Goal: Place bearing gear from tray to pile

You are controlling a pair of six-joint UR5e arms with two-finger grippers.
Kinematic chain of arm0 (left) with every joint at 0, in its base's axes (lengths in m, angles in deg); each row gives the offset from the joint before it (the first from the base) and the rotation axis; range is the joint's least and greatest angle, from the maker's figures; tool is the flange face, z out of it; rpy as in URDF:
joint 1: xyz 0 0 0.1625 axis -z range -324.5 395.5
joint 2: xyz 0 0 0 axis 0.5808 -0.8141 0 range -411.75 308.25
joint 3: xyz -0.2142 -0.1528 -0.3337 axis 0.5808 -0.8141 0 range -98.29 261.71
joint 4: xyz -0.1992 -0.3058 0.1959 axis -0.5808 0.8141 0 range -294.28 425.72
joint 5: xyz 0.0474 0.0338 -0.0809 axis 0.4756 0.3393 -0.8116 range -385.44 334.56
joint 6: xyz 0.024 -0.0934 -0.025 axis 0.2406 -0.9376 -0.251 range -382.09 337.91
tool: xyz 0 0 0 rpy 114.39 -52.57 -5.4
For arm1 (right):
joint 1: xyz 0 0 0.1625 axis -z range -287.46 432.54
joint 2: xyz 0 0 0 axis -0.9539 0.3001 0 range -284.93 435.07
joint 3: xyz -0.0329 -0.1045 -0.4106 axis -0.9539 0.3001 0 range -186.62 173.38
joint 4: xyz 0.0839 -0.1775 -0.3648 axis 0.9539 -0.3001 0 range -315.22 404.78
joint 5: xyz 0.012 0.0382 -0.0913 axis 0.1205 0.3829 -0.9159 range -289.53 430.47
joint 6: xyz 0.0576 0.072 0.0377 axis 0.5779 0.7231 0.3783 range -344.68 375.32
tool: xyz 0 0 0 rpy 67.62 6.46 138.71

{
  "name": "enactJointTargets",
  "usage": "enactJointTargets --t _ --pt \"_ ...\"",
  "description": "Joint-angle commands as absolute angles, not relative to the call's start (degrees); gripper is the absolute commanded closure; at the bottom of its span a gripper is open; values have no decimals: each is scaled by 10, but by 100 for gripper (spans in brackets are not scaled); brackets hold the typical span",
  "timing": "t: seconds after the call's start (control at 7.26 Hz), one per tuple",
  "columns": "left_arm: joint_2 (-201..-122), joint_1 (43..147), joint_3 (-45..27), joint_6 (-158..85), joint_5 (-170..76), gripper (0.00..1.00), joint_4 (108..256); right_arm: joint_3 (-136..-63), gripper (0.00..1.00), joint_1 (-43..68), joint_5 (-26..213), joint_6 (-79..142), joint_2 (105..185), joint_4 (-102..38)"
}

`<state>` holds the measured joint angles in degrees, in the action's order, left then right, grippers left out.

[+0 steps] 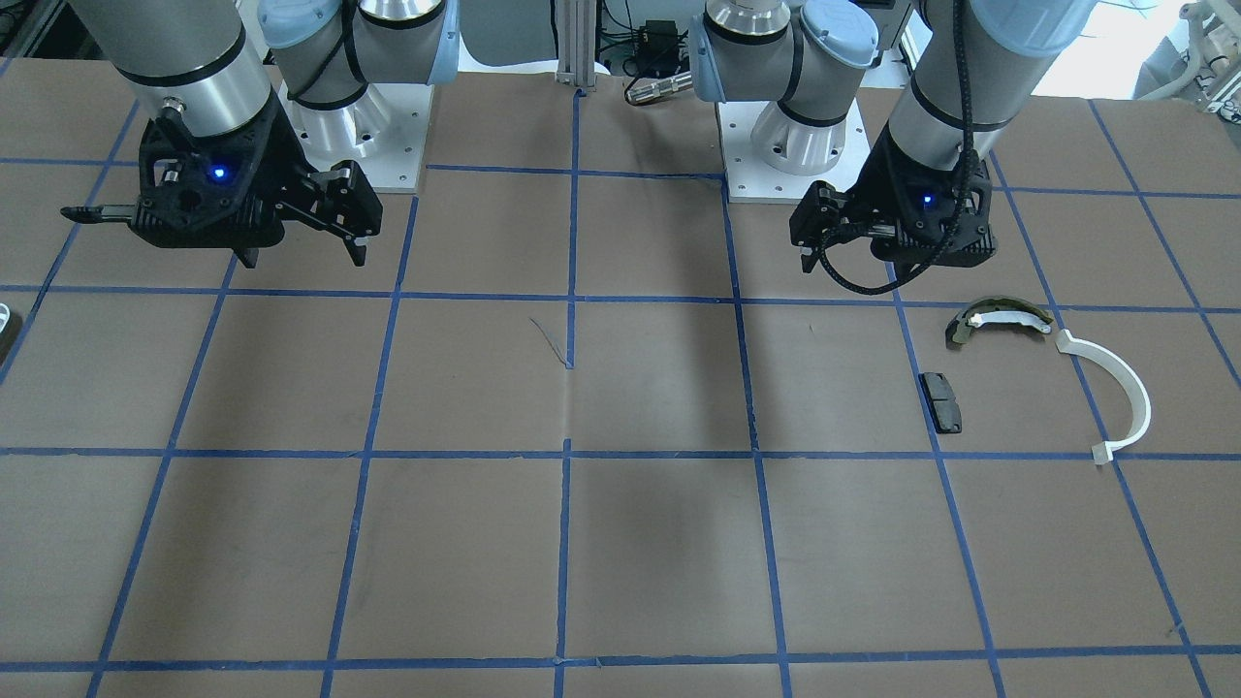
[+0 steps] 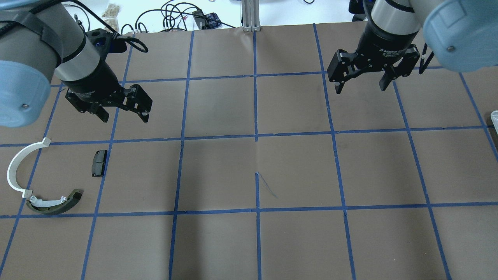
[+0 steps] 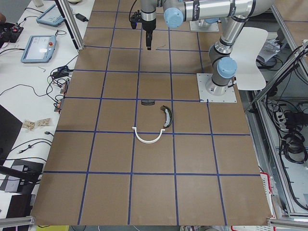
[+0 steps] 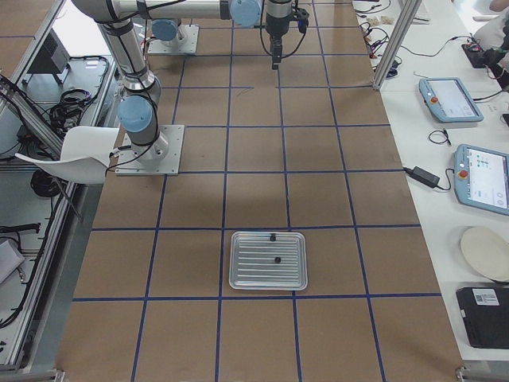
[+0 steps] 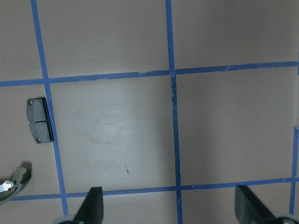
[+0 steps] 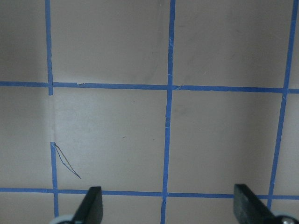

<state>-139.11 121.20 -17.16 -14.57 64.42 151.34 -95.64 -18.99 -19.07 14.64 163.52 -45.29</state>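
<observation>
— Where do we stand on the job?

— At the very start, by our reckoning. The tray (image 4: pixel 268 282) sits at the table's (image 2: pixel 295 175) end on the robot's right. One small dark piece (image 4: pixel 277 259) lies near its middle, and another (image 4: pixel 272 237) lies by the rim facing the table's centre. We take one of them for the bearing gear, but both are too small for us to tell which.

— And the pile?

— The pile (image 3: pixel 167 117) lies at the other end, on the robot's left. We count a white half-ring (image 1: pixel 1143 407), an olive-and-white shoe (image 1: pixel 999 314) just beside one end of it, and a black pad (image 2: pixel 99 163) a little apart. We see nothing gear-like among them, so we judge that nothing has been delivered.

— Are we carrying anything?

— No. The left gripper (image 2: pixel 125 116) hangs above bare table near the pad, with its jaws wide apart and nothing between them. The right gripper (image 2: pixel 360 88) is spread just as wide and just as empty, and it is well apart from the tray. Both wrist views show only brown paper and blue tape between the fingers.

— So what's left for us?

— Everything, we'd say: reach the tray, grasp the gear, carry it across the table and set it down by the pile.
</observation>
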Motion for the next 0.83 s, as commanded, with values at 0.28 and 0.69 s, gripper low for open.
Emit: enactJointTargets --t 0.28,0.69 --pt "-1391 1212 -171 -147 644 0 1511 -957 0 -187 -182 149 1633 -472" --pt "-1391 1212 -174 -147 644 0 1507 -957 0 -170 -192 136 1634 -472"
